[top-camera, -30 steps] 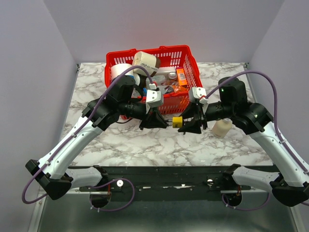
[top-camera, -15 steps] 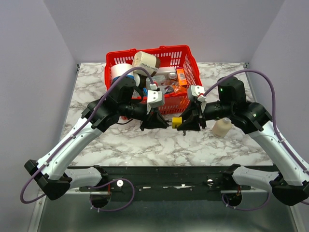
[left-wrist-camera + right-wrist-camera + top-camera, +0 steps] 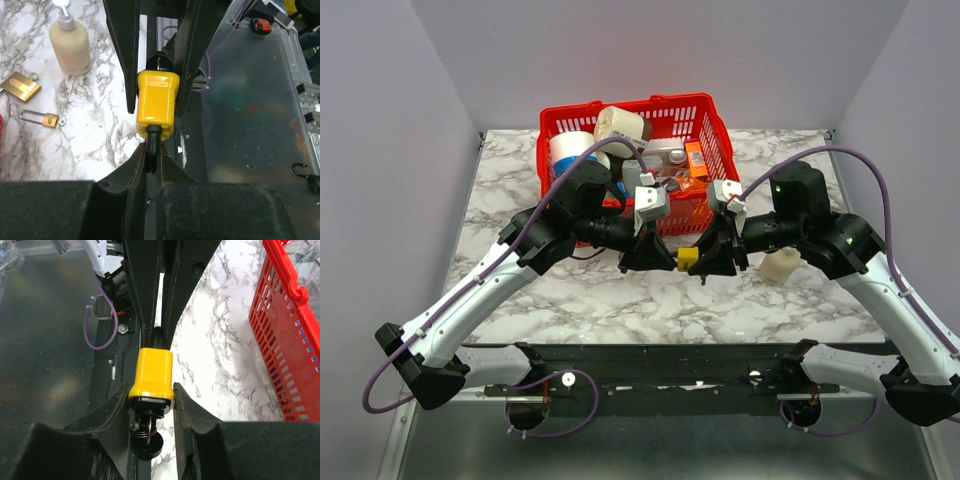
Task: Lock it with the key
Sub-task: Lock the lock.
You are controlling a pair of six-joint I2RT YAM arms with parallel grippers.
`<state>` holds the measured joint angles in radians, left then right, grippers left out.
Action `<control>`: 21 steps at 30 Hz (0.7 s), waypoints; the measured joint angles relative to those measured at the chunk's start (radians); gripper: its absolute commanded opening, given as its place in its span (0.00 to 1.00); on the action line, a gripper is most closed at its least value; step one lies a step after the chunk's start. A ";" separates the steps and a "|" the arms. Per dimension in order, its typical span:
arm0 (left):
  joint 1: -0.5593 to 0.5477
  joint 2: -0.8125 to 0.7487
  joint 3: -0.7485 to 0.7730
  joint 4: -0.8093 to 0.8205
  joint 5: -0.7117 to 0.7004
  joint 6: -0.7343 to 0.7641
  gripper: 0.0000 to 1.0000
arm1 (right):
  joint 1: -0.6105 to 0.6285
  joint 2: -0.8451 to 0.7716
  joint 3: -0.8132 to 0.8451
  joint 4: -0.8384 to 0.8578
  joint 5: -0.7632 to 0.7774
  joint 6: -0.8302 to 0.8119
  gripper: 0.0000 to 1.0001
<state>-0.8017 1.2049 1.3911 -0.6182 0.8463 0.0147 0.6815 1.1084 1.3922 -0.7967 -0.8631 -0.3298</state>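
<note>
The yellow plastic padlock (image 3: 687, 258) is held above the marble worktop (image 3: 620, 300), in front of the red basket (image 3: 705, 110). The right hand (image 3: 151, 390) clamps its body. The left hand (image 3: 151, 156) is pinched tight on its black shackle (image 3: 152, 142). A black-headed key (image 3: 146, 444) shows at the opposite end.

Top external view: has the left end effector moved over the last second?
Yes. The left end effector has shifted right and slightly toward the near table edge, judged against the fixed red basket. It now meets the yellow padlock.
</note>
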 measured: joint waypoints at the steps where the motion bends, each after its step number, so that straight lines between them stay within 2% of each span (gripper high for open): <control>1: -0.004 0.000 -0.005 0.007 0.000 -0.009 0.00 | 0.000 0.000 0.000 -0.007 0.000 0.003 0.01; 13: -0.024 0.013 -0.027 0.023 0.000 -0.031 0.00 | -0.002 0.003 0.004 -0.069 0.015 0.015 0.01; 14: -0.022 0.011 -0.027 0.021 0.000 -0.025 0.00 | -0.002 0.002 0.004 -0.069 0.017 0.015 0.06; 15: -0.019 0.009 -0.027 0.019 0.002 -0.022 0.00 | -0.002 0.002 0.004 -0.068 0.018 0.015 0.18; 16: -0.013 0.006 -0.027 0.017 0.005 -0.013 0.00 | -0.002 0.002 0.003 -0.064 0.017 0.015 0.48; 17: -0.007 0.004 -0.027 0.016 0.007 -0.006 0.00 | -0.002 0.003 0.003 -0.057 0.018 0.014 0.57; 19: 0.005 0.000 -0.027 0.012 0.012 0.012 0.00 | 0.000 0.003 0.000 -0.033 0.018 0.012 0.66; 21: 0.011 0.000 -0.026 0.026 0.012 0.045 0.00 | 0.012 0.019 -0.001 -0.009 0.019 0.012 0.66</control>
<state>-0.7910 1.2053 1.3647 -0.5919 0.8585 0.0601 0.6933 1.1275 1.3914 -0.8055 -0.8444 -0.3180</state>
